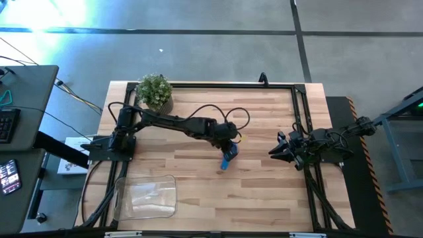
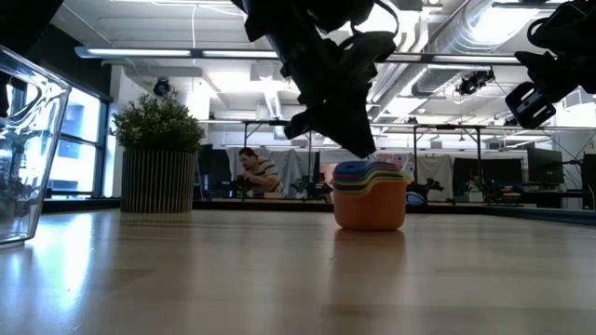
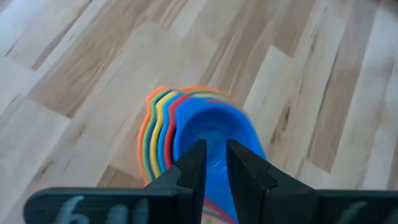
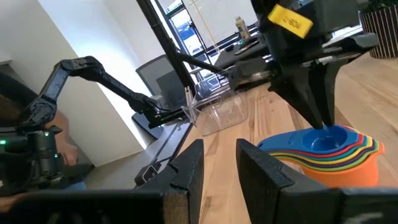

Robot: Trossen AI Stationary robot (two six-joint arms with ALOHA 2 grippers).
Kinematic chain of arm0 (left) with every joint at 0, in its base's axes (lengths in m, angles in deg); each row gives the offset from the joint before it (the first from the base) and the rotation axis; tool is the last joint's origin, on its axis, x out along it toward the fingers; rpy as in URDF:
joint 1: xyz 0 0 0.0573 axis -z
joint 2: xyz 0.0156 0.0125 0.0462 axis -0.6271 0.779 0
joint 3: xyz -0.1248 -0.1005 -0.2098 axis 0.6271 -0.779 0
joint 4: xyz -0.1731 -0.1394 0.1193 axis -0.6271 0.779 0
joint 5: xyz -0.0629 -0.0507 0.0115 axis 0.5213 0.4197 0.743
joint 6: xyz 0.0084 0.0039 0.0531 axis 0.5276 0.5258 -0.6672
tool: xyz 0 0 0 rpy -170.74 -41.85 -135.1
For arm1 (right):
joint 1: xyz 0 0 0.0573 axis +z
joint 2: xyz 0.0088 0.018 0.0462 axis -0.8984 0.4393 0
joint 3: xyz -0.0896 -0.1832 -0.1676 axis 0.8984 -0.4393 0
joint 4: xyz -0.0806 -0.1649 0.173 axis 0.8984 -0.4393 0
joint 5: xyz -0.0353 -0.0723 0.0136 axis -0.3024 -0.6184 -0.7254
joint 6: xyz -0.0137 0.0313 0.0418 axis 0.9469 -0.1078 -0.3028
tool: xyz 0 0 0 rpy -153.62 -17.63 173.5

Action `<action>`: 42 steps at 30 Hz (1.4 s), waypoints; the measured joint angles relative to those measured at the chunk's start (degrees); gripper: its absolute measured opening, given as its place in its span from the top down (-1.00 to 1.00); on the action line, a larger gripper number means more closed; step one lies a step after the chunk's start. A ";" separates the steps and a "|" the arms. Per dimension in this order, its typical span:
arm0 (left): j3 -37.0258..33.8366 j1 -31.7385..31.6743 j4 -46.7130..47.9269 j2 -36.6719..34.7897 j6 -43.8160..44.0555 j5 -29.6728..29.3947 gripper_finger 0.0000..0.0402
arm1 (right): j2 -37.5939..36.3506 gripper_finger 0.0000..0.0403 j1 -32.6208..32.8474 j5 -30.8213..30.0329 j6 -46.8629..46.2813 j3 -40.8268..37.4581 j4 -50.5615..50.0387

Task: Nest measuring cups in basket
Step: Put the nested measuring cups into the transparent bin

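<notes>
Your left gripper (image 3: 211, 163) is slightly open at the blue cup (image 3: 214, 134) topping the nested stack (image 2: 370, 195); right gripper (image 4: 217, 163) waits open.

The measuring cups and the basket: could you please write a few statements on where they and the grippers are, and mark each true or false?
1. The measuring cups sit nested in one stack on the table. True.
2. The stack is inside the basket. False: the basket is empty, well apart from the stack.
3. The left gripper is at the blue cup. True.
4. The right gripper holds a cup. False: it is open, empty, off to the side.
</notes>
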 joint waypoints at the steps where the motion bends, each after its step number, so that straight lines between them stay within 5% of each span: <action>1: -0.04 0.00 0.17 0.00 0.02 0.00 0.74 | 0.00 0.57 0.00 0.00 0.00 0.00 0.00; 22: 0.00 -0.02 0.59 2.80 1.08 0.98 0.74 | 0.02 0.57 0.00 0.01 0.00 0.00 0.00; 42: 0.33 -0.26 11.84 2.43 3.42 4.82 0.74 | 0.02 0.57 -0.02 0.01 0.00 0.00 0.00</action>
